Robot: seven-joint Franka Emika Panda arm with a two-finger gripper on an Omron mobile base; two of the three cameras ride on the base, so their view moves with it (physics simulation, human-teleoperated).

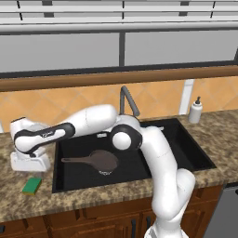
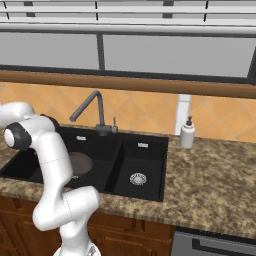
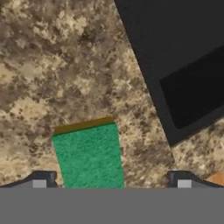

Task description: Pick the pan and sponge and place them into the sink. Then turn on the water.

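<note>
The dark brown pan point(image 1: 103, 160) lies in the wide basin of the black sink point(image 1: 179, 144), its thin handle pointing left; in the right base view the pan point(image 2: 81, 164) peeks out from behind my arm. The green sponge point(image 1: 32, 186) rests flat on the granite counter, left of the sink. My gripper point(image 1: 30, 171) hangs just above and slightly behind it. In the hand view the gripper point(image 3: 111, 181) is open, its fingertips point(image 3: 41, 179) wide apart, and the sponge point(image 3: 89, 155) sits between them with its yellowish edge showing. No water runs from the gooseneck faucet point(image 1: 128, 100).
A white soap bottle point(image 1: 195, 110) stands on the counter right of the sink. The sink's black corner point(image 3: 183, 65) is close beside the sponge in the hand view. The narrow basin point(image 2: 150, 160) holds just its silver drain. A tiled wall rises behind the faucet point(image 2: 92, 107).
</note>
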